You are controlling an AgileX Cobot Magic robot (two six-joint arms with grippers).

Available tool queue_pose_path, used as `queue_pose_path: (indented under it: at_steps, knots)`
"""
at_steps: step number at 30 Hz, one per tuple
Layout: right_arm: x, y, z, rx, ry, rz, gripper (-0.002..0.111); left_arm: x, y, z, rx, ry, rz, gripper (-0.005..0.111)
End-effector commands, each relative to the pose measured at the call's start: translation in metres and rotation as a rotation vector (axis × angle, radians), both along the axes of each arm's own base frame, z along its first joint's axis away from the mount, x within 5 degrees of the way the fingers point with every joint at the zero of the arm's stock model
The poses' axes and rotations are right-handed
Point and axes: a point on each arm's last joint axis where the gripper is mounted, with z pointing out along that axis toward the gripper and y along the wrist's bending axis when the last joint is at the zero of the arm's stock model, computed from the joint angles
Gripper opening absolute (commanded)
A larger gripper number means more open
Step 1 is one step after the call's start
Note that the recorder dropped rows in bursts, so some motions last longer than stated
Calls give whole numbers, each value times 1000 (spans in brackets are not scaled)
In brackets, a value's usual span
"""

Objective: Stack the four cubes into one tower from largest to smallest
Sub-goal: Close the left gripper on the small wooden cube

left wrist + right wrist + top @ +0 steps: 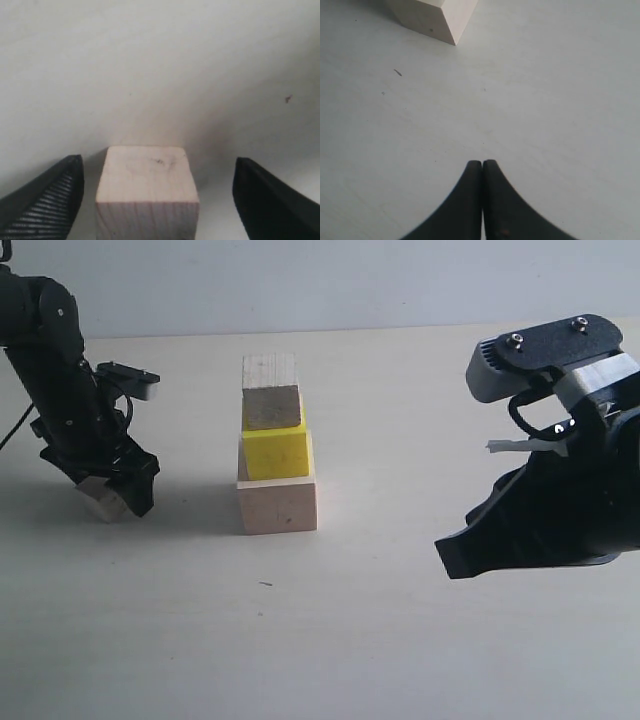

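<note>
A pale table (400,640) is taking up the whole scene, with two black robot arms working over it. The right gripper (452,562) is looming large on the right of the exterior view, hanging over the tabletop well apart from the blocks. Its fingers (465,205) are pressing flat against each other, clenched on nothing.

At the middle of the table the tower (276,445) is standing three blocks high. The large pale wood cube (277,505) is serving as the base, resting squarely on the table. The yellow cube (277,453) is sitting on top of it, roughly centred. The third cube (272,405), smaller and of pale wood, is crowning the stack, lying a little toward the yellow block's left edge as the exterior view shows it. Its front face is falling in shadow.

To the left, well apart from the tower, the left gripper (112,498) is reaching down to the table. The fourth cube (147,192), small and of pale wood, is sitting on the table between its ribbed fingers (47,202). They are spread wide and released, with a clear gap showing on each side of the block in the left wrist view, so nothing is being grasped.

A tiny dark speck (265,584) is lying on the table in front of the tower.
</note>
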Motion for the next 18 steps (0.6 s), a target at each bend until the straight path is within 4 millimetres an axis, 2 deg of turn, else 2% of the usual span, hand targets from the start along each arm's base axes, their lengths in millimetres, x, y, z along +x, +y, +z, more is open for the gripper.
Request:
queue_pose_path:
  at_steps: [1, 9, 11, 14, 18]
  knots:
    - [0, -1, 1, 4, -15, 11, 0, 4, -2, 7, -11, -7, -1, 75]
    - [0, -1, 1, 4, -15, 11, 0, 4, -2, 7, -12, -7, -31, 74]
    - [0, -1, 1, 4, -15, 11, 0, 4, -2, 7, -12, -1, -38, 71]
    - [-1, -1, 1, 3, -14, 10, 0, 3, -2, 7, -10, 3, -52, 59]
    - [-1, -1, 1, 3, -14, 10, 0, 2, -2, 7, -9, 13, -64, 35]
